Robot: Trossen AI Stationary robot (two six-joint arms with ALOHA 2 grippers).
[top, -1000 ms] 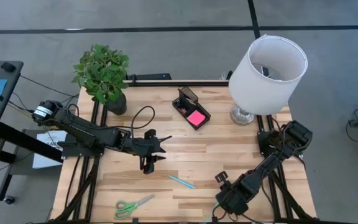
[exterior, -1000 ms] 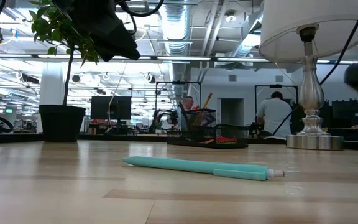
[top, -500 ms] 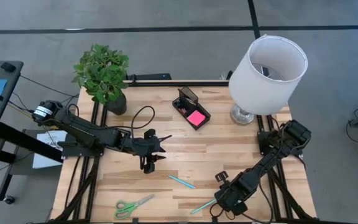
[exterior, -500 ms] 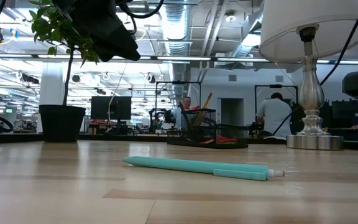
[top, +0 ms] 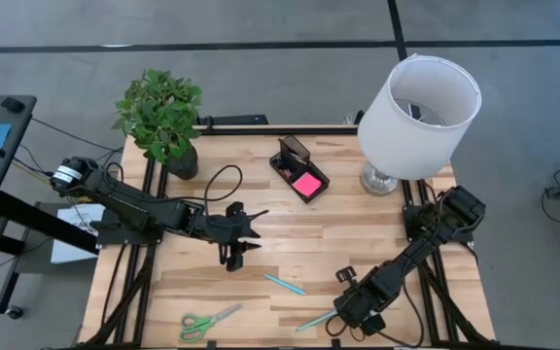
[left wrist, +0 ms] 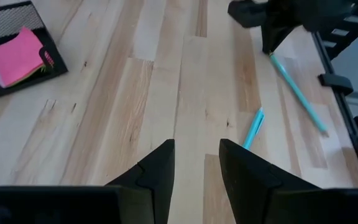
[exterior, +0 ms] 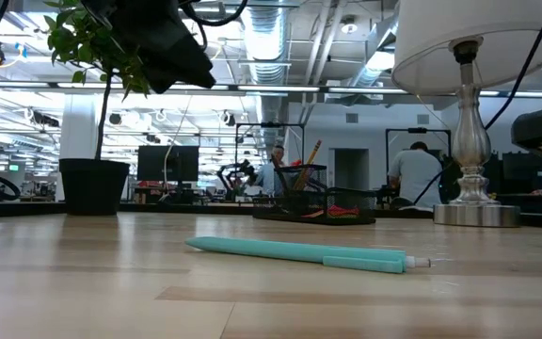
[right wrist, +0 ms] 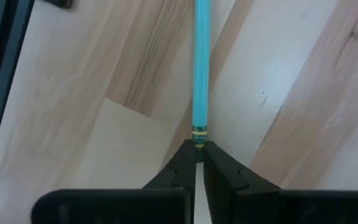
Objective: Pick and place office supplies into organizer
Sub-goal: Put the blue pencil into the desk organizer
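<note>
Right claw (right wrist: 197, 163) pinches a teal pen's (right wrist: 201, 68) end — left claw (left wrist: 196, 163) spread.

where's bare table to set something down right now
Bare wood lies between the organizer and the short teal pen, right of the left gripper, and between the plant pot and the organizer. The near edge is crowded: scissors, and the right gripper holding a long teal pencil.

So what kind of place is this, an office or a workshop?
Likely a robotics lab in an open office hall: two robot arms work a wooden table, and the low view shows monitors, exposed ceiling ducts and a person at a workstation behind.
</note>
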